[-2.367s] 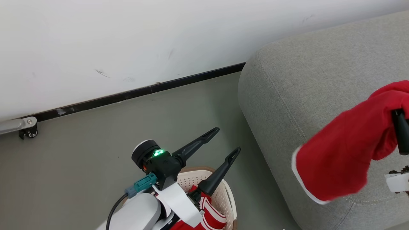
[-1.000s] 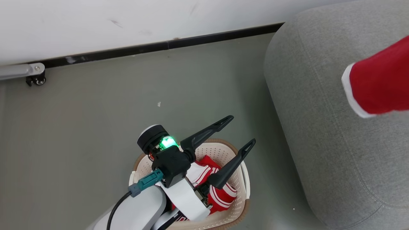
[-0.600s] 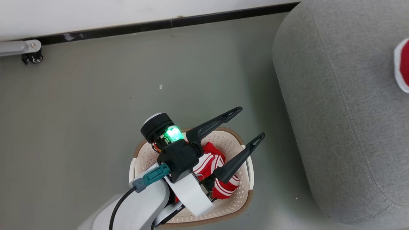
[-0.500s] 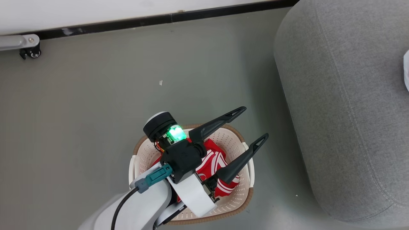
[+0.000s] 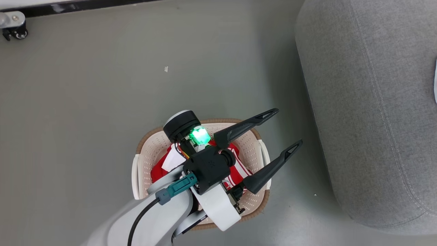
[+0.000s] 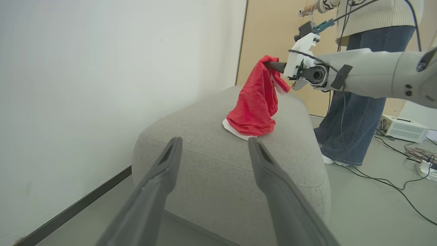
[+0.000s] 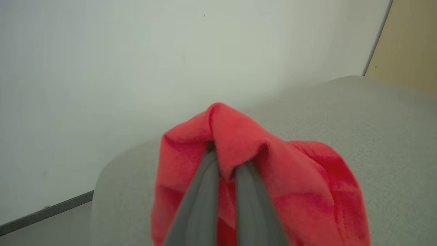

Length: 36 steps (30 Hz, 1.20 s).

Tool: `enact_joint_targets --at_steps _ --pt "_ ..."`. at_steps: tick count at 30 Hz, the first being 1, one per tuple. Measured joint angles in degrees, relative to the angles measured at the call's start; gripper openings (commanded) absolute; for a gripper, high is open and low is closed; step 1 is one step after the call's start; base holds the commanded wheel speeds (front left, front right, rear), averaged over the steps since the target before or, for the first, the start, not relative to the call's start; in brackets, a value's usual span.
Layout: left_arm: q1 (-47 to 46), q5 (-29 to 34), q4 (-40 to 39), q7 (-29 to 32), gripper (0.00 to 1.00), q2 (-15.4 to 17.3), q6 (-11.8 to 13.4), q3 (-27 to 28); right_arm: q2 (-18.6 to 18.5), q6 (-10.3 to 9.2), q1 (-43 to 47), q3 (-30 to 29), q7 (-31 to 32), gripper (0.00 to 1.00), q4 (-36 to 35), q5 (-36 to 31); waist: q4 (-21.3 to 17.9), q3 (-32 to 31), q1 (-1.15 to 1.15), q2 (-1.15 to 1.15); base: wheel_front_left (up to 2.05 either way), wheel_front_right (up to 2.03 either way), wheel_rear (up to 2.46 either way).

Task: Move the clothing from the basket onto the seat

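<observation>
Top left of the head view: black caster (image 5: 15, 33) on a grey metal leg (image 5: 8, 19), beside a black baseboard (image 5: 85, 5). Upper middle: tiny white scrap (image 5: 166, 69) on grey-green floor (image 5: 85, 102). Left wrist view: white wall (image 6: 85, 85) at left, tan panel (image 6: 269, 37) top centre. At right: person (image 6: 344, 123) in blue jeans and cream sweater, white box (image 6: 404, 128), black cables (image 6: 385, 181) and power strip (image 6: 426, 169) on the floor.

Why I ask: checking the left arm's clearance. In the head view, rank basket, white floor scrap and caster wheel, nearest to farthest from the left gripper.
From the open left gripper:
1. basket, underneath its fingers.
2. white scrap, on the floor, up and left.
3. caster wheel, far upper-left corner.
</observation>
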Motion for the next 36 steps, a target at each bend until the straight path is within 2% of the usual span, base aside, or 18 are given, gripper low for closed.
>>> enact_joint_targets --at_steps 11,14,15,18,19,20,21,22,34,35,36 --pt "-1.1 0.4 1.2 -0.1 1.0 0.3 0.0 0.0 6.4 0.11 2.3 0.4 0.0 0.0 1.9 -1.4 -0.8 2.4 0.0 0.0 0.0 0.0 0.0" --pt "-1.2 0.4 1.5 -0.4 1.0 0.3 0.0 0.1 6.7 0.19 3.2 1.3 0.0 0.0 2.1 -1.7 -1.1 2.5 0.0 0.0 0.0 0.0 0.0" --pt "-1.2 0.4 1.7 -0.6 1.0 0.2 0.0 0.1 6.9 0.19 3.4 1.2 0.0 0.06 2.1 -1.7 -1.1 2.5 0.0 0.0 0.0 0.0 0.0" --pt "-1.2 0.4 2.0 -1.0 1.0 0.2 0.0 0.2 7.4 0.19 3.4 1.2 0.0 0.42 1.9 -1.7 -1.3 2.5 0.0 0.0 0.0 0.0 0.0" --pt "-1.2 0.4 2.2 -1.1 1.0 0.2 0.0 0.3 7.5 0.19 3.4 1.1 0.0 0.62 1.8 -1.6 -1.4 2.5 0.0 0.0 0.0 0.0 0.0" --pt "-1.2 0.4 2.4 -1.1 1.0 0.1 0.0 0.3 7.5 0.19 3.4 1.1 0.0 0.62 1.8 -1.4 -1.5 2.4 0.0 0.0 0.0 0.0 0.0" --pt "-1.2 0.4 2.6 -1.4 1.0 0.1 0.0 0.3 7.5 0.19 3.6 1.1 0.0 0.95 1.8 -1.2 -1.6 2.4 0.0 0.0 0.0 0.0 0.0" --pt "-1.2 0.4 2.8 -1.5 1.0 0.1 0.0 0.3 7.4 0.19 4.1 1.3 0.0 1.0 1.5 -1.1 -1.6 2.3 0.0 0.0 0.0 0.0 0.0" --pt "-1.1 -0.7 5.6 -2.6 1.0 0.4 -0.1 0.8 6.9 0.27 8.5 4.6 0.0 1.0 0.3 0.3 -2.8 1.0 0.0 0.0 0.0 0.0 0.0" --pt "-0.4 -1.7 7.7 -3.6 1.0 1.7 -0.1 2.9 7.3 0.35 14.5 8.2 0.0 1.0 -4.8 1.3 -4.2 -1.6 0.0 0.0 0.0 0.0 0.0" --pt "-0.1 -1.7 7.8 -3.6 1.0 1.8 -0.1 3.3 7.3 0.35 15.0 8.8 0.0 1.0 -5.5 1.3 -4.3 -1.9 0.0 0.0 0.0 0.0 0.0"
